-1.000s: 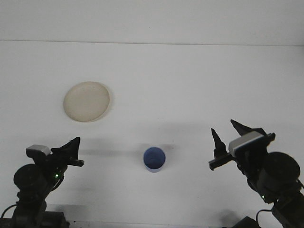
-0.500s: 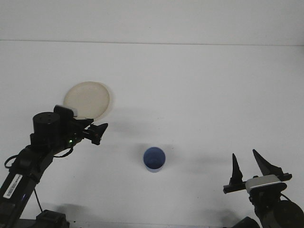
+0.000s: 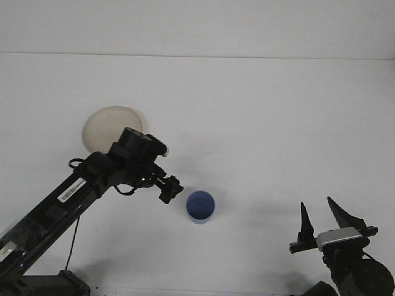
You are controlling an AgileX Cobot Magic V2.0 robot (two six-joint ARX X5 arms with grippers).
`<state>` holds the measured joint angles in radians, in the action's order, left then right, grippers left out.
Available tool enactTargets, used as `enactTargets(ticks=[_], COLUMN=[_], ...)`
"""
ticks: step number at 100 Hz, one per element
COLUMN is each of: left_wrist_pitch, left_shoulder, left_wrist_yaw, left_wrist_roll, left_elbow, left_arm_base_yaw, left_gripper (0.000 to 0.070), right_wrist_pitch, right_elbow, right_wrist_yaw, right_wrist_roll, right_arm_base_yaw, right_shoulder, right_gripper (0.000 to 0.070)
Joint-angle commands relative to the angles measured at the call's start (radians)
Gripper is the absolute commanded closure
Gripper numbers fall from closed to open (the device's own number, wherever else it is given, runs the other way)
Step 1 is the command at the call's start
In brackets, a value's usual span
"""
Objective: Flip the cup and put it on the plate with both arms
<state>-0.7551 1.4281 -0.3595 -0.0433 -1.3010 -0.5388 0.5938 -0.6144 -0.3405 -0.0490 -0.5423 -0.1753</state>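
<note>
A small blue cup [image 3: 200, 206] stands on the white table [image 3: 259, 123] at the front centre; from above I cannot tell whether its mouth or its base faces up. A cream round plate [image 3: 106, 125] lies at the left, its near edge covered by my left arm. My left gripper [image 3: 169, 189] is stretched out low over the table, just left of the cup and a short gap away from it. My right gripper [image 3: 316, 203] is open at the bottom right, well clear of the cup, with nothing between its fingers.
The left arm's long black link [image 3: 68, 194] runs diagonally from the bottom left corner up to the wrist beside the plate. The table's far edge [image 3: 197, 55] meets a pale wall.
The left arm has swung out to the right, carrying its gripper from beside the plate to just left of the cup. The right arm pulled back a second ago and has since held still.
</note>
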Motion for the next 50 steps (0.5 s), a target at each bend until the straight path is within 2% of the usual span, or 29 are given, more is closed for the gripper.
enactTargets(ticks=[1,31,50], left_wrist_pitch=[-0.013,-0.006,0.026], left_shoulder=[0.045,0.163,0.214], left_wrist_yaw=[0.027,0.043,0.109], left_wrist_roll=[-0.037,-0.043,-0.043], left_elbow=[-0.040,-0.067,-0.067], left_arm_base_yaw=[-0.031,-0.137,-0.193], left_gripper=[0.0198,0.0197,0.0197], right_wrist_pitch=[-0.010,-0.010,-0.010], right_elbow=[-0.004,-0.004,-0.004], right_wrist_yaw=[0.000,0.000,0.000], right_wrist_roll=[-0.002,0.000,0.000], right_arm_base_yaw=[-0.005,-0.005,-0.005], right_shoulder=[0.000,0.000,0.000], right_gripper=[0.0294,0.0294,0.0294])
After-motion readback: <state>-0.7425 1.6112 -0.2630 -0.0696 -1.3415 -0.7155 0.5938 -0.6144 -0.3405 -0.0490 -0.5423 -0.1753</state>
